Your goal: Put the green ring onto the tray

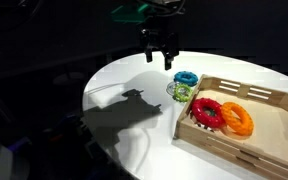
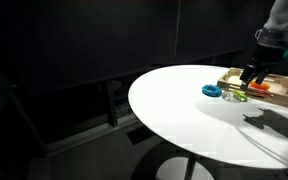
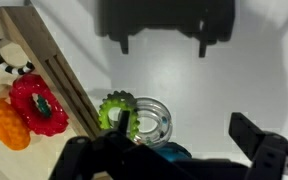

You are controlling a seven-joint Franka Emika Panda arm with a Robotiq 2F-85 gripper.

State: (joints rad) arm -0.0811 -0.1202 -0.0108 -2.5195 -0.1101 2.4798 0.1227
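Currently your gripper [image 1: 159, 58] hangs above the round white table [image 1: 144, 135], its two fingers spread apart and holding nothing. The small yellow-green doughnut-shaped ring [image 1: 181, 93] lies on the table below the gripper, a little toward the tray side. It sits just outside the low rim of the shallow rectangular light-wood tray [image 1: 269, 140], so it is not yet on the tray. In the wrist view it touches a clear, glassy ring [image 3: 154, 125]. A light blue ring [image 1: 186, 77] lies just beside these two, also below the gripper. Inside the tray, beyond the green ring from the gripper, a red ring [image 1: 206, 112] and an orange ring [image 1: 238, 120] rest against each other. The wrist view also shows you a black-and-white striped ring [image 3: 4, 55] farther along the tray floor.
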